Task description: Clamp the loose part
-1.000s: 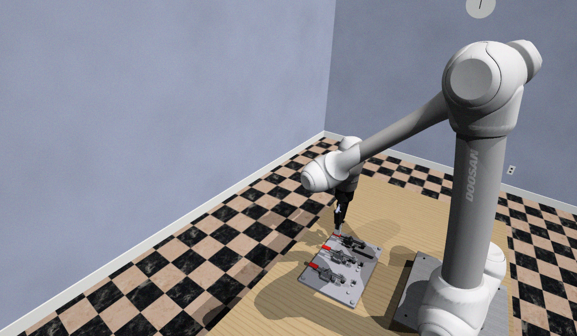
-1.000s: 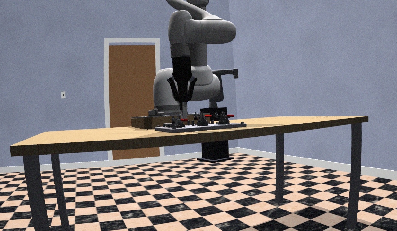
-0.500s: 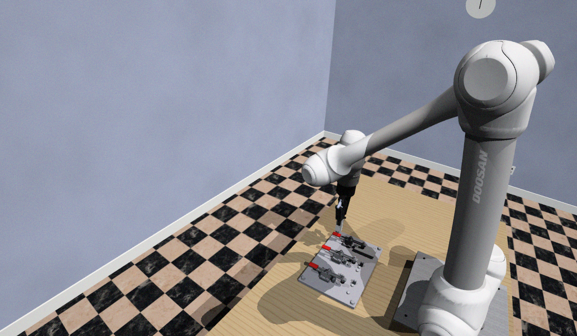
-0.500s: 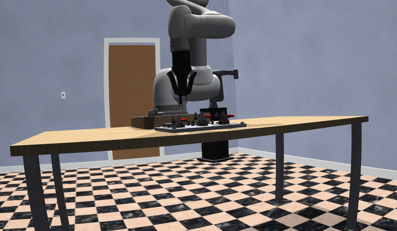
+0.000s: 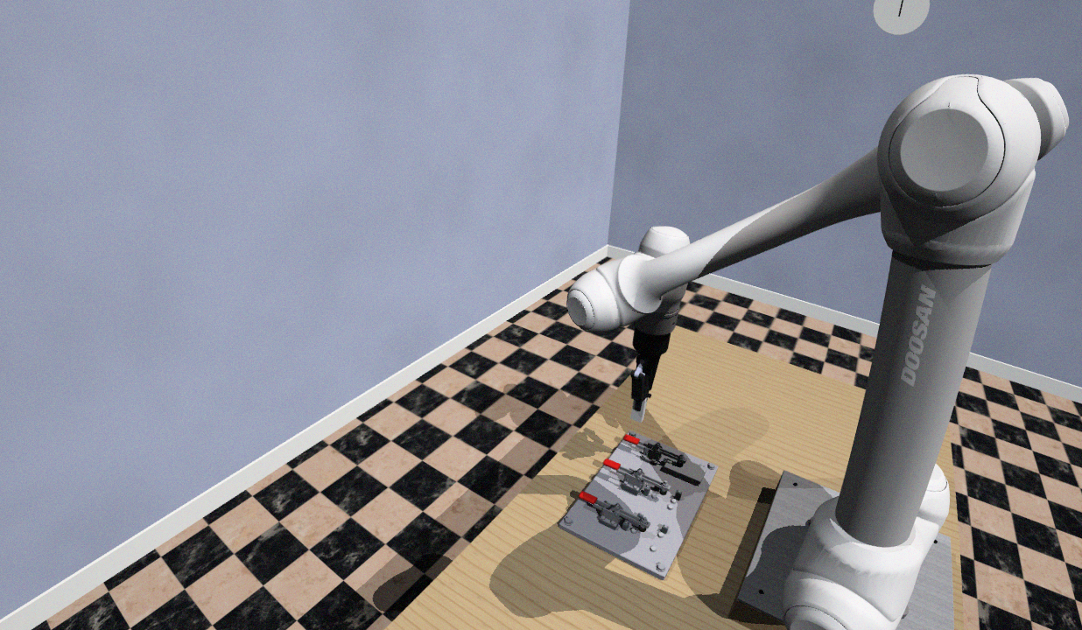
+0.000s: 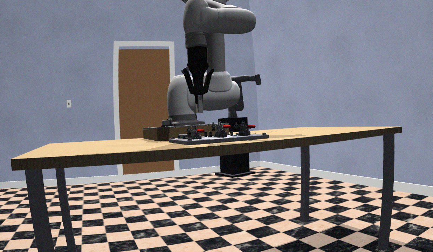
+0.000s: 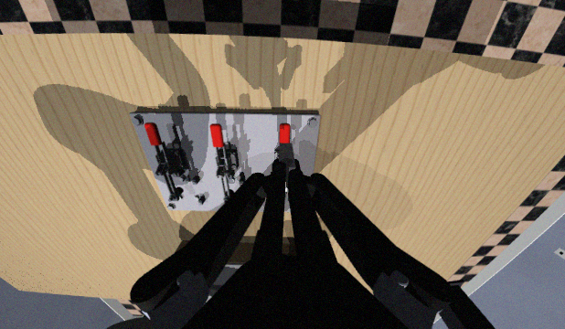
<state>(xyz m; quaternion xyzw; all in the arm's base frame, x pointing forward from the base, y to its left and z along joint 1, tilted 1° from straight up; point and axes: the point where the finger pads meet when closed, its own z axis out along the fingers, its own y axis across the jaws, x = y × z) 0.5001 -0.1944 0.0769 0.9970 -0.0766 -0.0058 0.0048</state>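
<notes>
My gripper (image 5: 637, 416) (image 6: 199, 110) (image 7: 285, 153) is shut and empty. It hangs above the far-end clamp, its tips clear of the red handle (image 5: 630, 439) (image 6: 200, 130) (image 7: 284, 133). That handle lies low, pointing to the plate's outer edge. A dark bar-shaped part (image 5: 680, 474) lies on the fixture plate (image 5: 616, 546) (image 6: 218, 140) (image 7: 260, 132) beside this clamp's bar. Whether it is flat on its pads and whether the clamp bar presses it flat is too small to tell. In the wrist view my fingers hide this nest.
The middle clamp has a red handle (image 5: 611, 465) (image 6: 226, 126) (image 7: 217, 135), and so does the near-end clamp, whose handle (image 5: 587, 497) (image 6: 251, 126) (image 7: 152, 133) also points outward. Small blocks and pads stand on the plate. The arm's base plate (image 5: 772, 540) is on the table (image 5: 733, 375).
</notes>
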